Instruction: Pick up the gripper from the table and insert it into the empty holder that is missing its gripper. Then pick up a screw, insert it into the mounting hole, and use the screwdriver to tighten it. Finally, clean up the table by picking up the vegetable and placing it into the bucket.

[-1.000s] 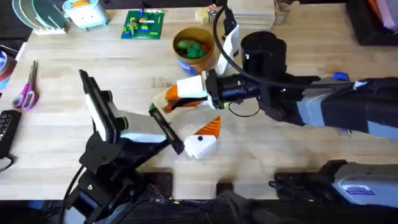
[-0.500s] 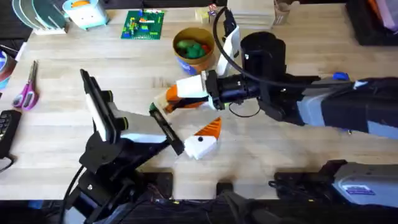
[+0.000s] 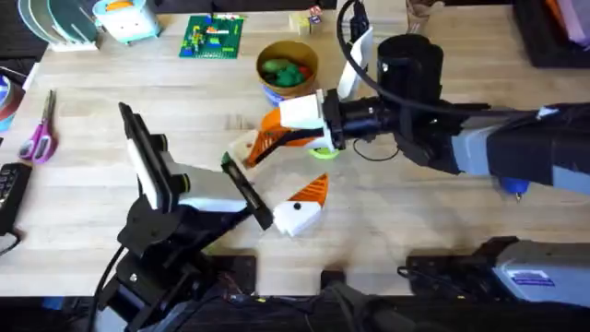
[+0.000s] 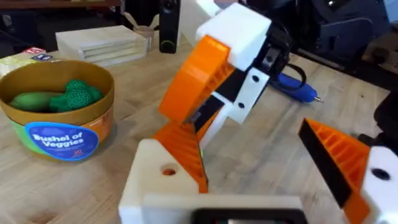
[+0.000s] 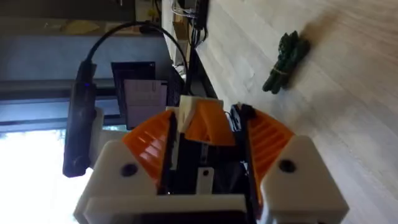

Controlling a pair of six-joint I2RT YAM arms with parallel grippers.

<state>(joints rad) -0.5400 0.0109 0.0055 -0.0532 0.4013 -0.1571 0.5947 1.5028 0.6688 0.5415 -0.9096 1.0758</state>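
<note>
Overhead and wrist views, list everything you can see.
table: one, light wood
bucket: one, yellow-tan, far middle, green veggies inside
vegetable: one, dark green, lying on table
screwdriver: one, blue, lying on table
disc: one, yellow-green, by right gripper
scissors: one, pink handles, left edge
brick plate: one, green, far edge
wedge: one, orange, between right gripper's pads
left gripper: one, white and orange, open, centre
right gripper: one, white and orange, open around wedge
</note>
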